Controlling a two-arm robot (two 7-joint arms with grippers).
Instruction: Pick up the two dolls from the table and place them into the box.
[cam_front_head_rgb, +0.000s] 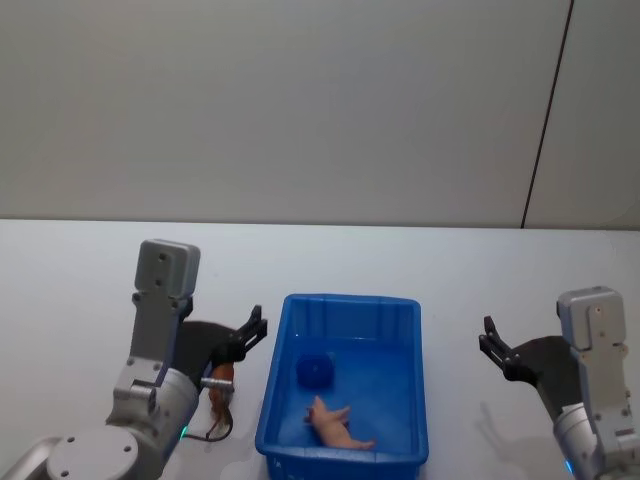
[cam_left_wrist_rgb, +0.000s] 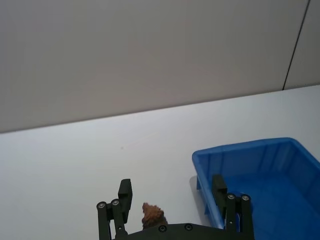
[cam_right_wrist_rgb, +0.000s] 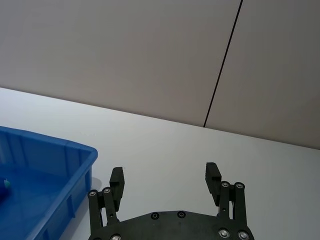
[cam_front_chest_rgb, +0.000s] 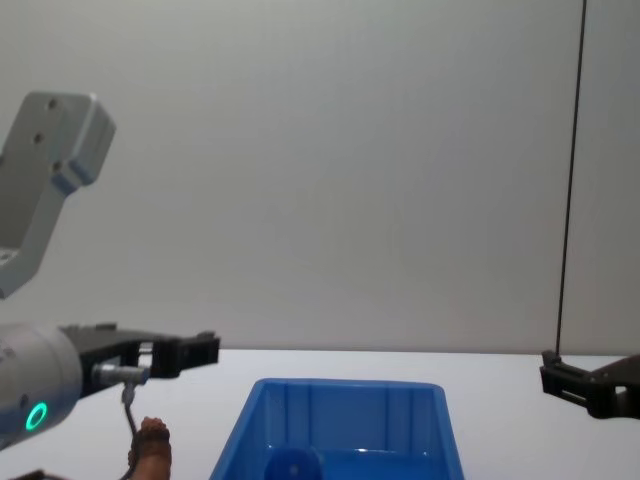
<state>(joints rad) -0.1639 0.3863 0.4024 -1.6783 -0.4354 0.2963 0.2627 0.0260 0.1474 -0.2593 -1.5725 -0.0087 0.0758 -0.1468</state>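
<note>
Brown doll (cam_front_head_rgb: 220, 395) lies on the table (cam_front_head_rgb: 80, 270) just left of the box (cam_front_head_rgb: 350, 299), its long axis parallel to the box's wall. It sits under the left gripper (cam_front_head_rgb: 252, 335), whose jaws are wide apart and empty. Blue doll (cam_front_head_rgb: 313, 370) sits inside the box. The right gripper (cam_front_head_rgb: 488, 336), also spread, hangs beyond the box, so the left arm is judged nearer.

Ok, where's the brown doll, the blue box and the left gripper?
brown doll (cam_front_head_rgb: 218, 398), head view, on its body.
blue box (cam_front_head_rgb: 350, 300), head view, on its far rim.
left gripper (cam_front_head_rgb: 255, 332), head view, midway between its open fingertips.
</note>
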